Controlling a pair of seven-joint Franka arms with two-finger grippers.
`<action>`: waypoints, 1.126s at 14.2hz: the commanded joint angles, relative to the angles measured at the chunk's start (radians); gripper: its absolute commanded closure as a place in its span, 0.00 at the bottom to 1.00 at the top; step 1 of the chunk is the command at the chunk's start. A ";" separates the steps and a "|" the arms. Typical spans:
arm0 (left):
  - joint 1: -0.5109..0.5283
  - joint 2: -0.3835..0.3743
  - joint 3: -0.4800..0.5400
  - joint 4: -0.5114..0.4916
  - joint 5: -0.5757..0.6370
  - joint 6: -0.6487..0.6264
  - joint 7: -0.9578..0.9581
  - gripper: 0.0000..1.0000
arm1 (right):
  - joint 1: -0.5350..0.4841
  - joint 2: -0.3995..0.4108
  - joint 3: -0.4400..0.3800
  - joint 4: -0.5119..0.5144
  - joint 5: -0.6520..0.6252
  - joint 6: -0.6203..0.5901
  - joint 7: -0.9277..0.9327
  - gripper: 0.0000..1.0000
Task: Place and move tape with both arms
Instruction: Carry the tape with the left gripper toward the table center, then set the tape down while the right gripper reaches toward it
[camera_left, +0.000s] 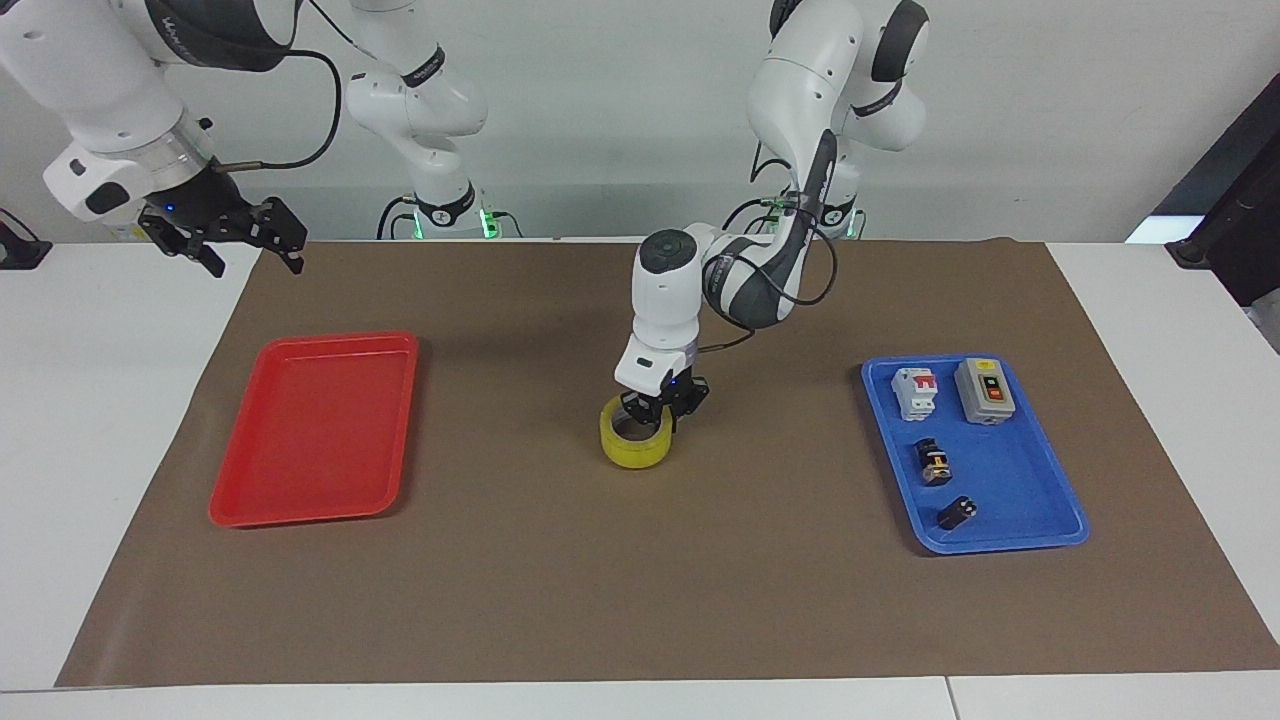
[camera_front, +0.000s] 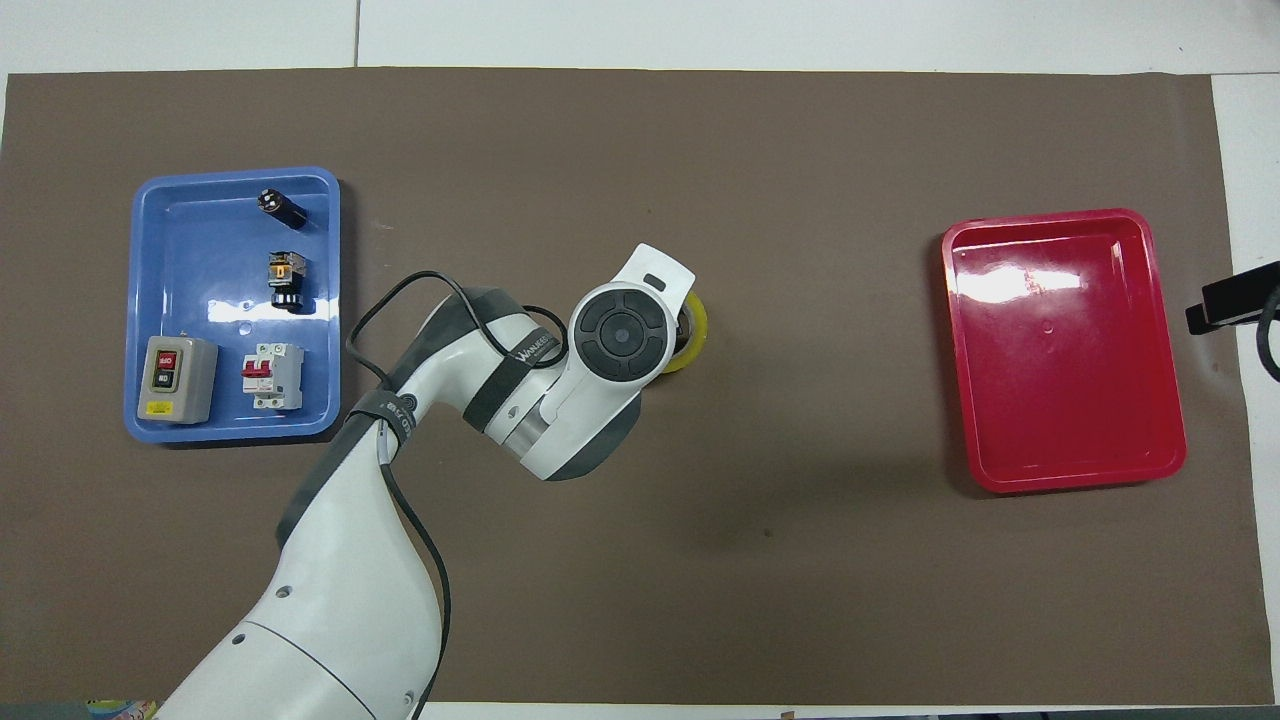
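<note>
Two white arms work at the counter (camera_left: 120, 420), which carries a brown mat (camera_left: 640, 590) over most of its top. The left arm reaches in from its base to the middle of the mat, and the left end effector (camera_left: 660, 408) points straight down, clamped on the wall of the tape (camera_left: 634, 447), one finger inside the ring and one outside. The tape is a glossy yellow ring lying flat with its hole upward; it sits at the centre of the mat, about midway between the two trays, and whether it rests fully on the mat or hangs just above it cannot be told. In the overhead view only a yellow sliver of the tape (camera_front: 696, 340) shows past the arm's wrist.

The right end effector (camera_left: 250, 245) waits in the air over the middle of the counter's side at the right arm's end, with its fingers spread apart and nothing between them.

A red tray (camera_left: 315, 430) lies toward the right arm's end of the mat. A blue tray (camera_left: 1010, 480) lies toward the left arm's end and holds a grey switch box (camera_left: 985, 392), a white circuit breaker (camera_left: 915, 392) and two small black parts (camera_left: 934, 462).
</note>
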 joint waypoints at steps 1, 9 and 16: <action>-0.004 -0.021 -0.001 -0.031 0.018 0.012 -0.015 0.17 | -0.009 -0.021 0.005 -0.029 0.016 -0.008 -0.021 0.00; 0.097 -0.310 0.001 -0.251 0.018 -0.061 0.087 0.00 | 0.007 -0.048 0.023 -0.082 0.005 0.004 -0.039 0.00; 0.367 -0.456 0.001 -0.286 0.017 -0.224 0.402 0.00 | 0.361 0.105 0.042 -0.071 0.008 0.299 0.357 0.00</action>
